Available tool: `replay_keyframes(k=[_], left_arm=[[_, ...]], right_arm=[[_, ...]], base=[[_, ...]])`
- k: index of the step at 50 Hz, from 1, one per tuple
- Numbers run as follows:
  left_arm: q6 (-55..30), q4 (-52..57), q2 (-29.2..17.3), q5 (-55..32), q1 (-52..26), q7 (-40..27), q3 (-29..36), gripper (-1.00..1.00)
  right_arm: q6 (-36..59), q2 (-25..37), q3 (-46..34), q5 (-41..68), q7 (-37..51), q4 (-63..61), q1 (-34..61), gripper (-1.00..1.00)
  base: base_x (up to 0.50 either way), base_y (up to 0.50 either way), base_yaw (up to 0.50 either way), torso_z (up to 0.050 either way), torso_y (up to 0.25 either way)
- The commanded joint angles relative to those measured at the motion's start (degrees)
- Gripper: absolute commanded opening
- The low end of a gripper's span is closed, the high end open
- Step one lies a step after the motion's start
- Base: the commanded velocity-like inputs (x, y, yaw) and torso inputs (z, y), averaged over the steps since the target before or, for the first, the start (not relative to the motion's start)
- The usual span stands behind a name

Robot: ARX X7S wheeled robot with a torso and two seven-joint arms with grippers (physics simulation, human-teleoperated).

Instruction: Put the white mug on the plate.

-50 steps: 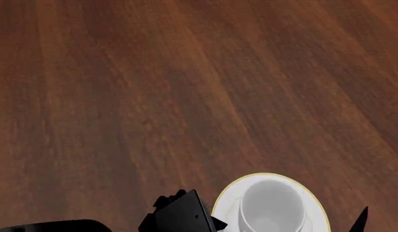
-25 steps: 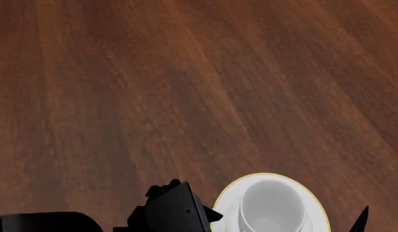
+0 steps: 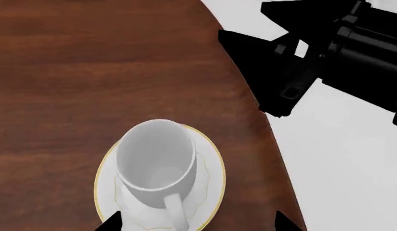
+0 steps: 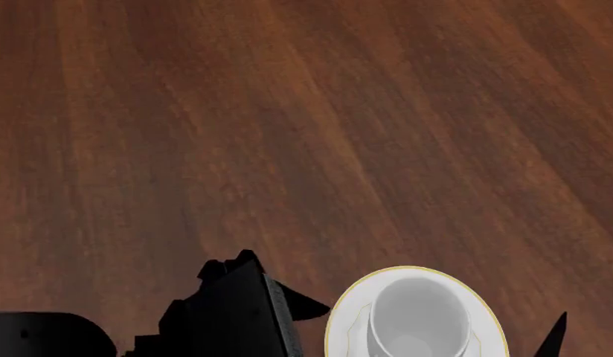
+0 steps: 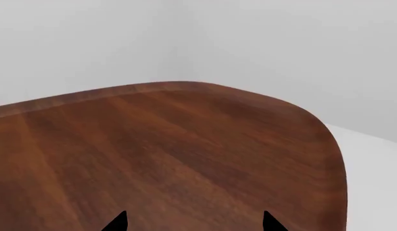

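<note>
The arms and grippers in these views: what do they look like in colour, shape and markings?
All visible robot parts are plain matte black, with no markings, cables or coloured trim to be seen. The left arm shows as blocky, angular housings. In the left wrist view the right arm has a ribbed cylindrical section with angular brackets. The fingertips are thin, pointed black wedges.

Glossy white mug (image 3: 156, 161), wood-grain table (image 4: 286, 134)

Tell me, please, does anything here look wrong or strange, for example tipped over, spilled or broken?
Nothing stands out. The white mug stands upright on the plate, empty, with its handle intact and no spill on the wooden table. The left gripper is above the mug with open jaws and holds nothing.
</note>
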Motion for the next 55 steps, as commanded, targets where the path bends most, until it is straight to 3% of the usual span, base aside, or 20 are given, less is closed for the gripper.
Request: replay_keyframes(k=[1,6,16,29,38,48,55], left_arm=[[-4.7,4.9,-0.9,-7.1,-1.6,-4.5,-5.8,1.00],[-6.3,7.8,-2.8,-10.2,-2.2,-6.6,-8.0,1.00],[-9.7,11.2,-6.6,-25.5,-4.2,-17.0,-17.7,1.00],[-4.7,15.1,-14.7,-35.1,-1.9,-24.5,-25.0,1.00],[-0.7,18.7,-20.2,-34.8,2.7,-26.1,-31.5,1.00],[4.3,23.0,-27.5,-40.8,6.4,-29.4,-39.6,1.00],[8.9,27.7,-32.1,-41.2,19.9,-28.1,-53.7,1.00]], right_arm=[[0.4,0.4,0.0,0.2,0.3,-0.8,-0.1,1.00],[0.1,0.4,0.0,0.1,0.3,-0.7,-0.3,1.00],[0.5,0.7,-0.4,0.2,0.4,-0.7,0.3,1.00],[2.1,1.8,-0.4,0.6,1.1,-2.2,0.8,1.00],[3.2,2.5,-0.2,1.0,1.7,-3.1,1.1,1.00],[2.7,2.6,0.1,1.0,1.6,-2.9,0.6,1.00],[1.9,2.6,0.6,1.2,1.4,-2.8,-0.2,1.00]], base=[[0.00,0.00,0.00,0.000,0.000],[0.00,0.00,0.00,0.000,0.000],[0.00,0.00,0.00,0.000,0.000],[0.00,0.00,0.00,0.000,0.000],[0.00,0.00,0.00,0.000,0.000],[0.00,0.00,0.00,0.000,0.000],[0.00,0.00,0.00,0.000,0.000]])
